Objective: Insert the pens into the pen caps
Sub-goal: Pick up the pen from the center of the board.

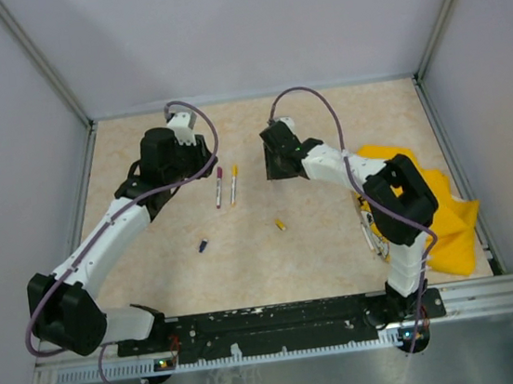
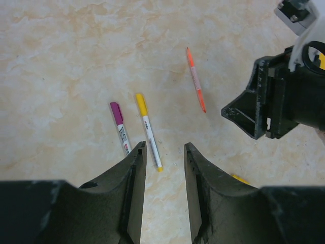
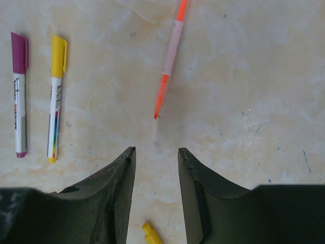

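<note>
Currently the left claw and right claw stand parted and empty near the orange-pink pen on the desk; the purple-capped pen and yellow-capped pen lie left of it.

Some pens seemingly just beside cloth

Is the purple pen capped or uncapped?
Capped. The purple pen has its cap seated on the white barrel's end.

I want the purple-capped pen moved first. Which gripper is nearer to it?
Left. The left gripper is right by the purple-capped pen, whose end slips behind one of its jaws. The right gripper is farther off, past the yellow-capped pen, facing the orange pen.
</note>
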Robot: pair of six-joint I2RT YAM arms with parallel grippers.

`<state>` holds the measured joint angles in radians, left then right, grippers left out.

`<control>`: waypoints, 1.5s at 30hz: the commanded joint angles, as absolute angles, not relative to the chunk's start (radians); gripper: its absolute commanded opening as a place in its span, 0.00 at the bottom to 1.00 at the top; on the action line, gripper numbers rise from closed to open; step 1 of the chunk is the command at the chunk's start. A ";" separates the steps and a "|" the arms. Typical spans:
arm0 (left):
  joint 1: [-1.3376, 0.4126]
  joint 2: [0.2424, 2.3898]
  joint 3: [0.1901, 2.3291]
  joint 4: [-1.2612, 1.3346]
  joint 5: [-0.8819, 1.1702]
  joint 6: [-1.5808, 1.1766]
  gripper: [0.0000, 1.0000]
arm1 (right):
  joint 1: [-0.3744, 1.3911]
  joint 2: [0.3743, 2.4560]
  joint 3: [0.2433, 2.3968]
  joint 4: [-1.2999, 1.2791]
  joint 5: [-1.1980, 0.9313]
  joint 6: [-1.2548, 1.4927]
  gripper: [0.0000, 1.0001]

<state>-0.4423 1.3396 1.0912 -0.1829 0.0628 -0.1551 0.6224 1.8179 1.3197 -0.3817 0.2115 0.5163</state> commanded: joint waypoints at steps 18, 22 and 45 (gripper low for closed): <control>-0.440 1.304 1.086 -0.167 0.049 -0.138 0.42 | 0.571 2.172 1.749 -0.456 0.297 0.479 0.40; -0.439 1.305 1.086 -0.167 0.049 -0.138 0.42 | 0.562 2.209 1.789 -0.472 0.293 0.474 0.39; -0.440 1.307 1.085 -0.166 0.051 -0.135 0.43 | 0.560 2.282 1.833 -0.502 0.313 0.429 0.15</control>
<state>-0.4423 1.3350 1.0908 -0.1825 0.0521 -0.1516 0.5667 2.2715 1.7962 -0.4995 0.3027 0.4446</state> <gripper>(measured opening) 0.430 0.190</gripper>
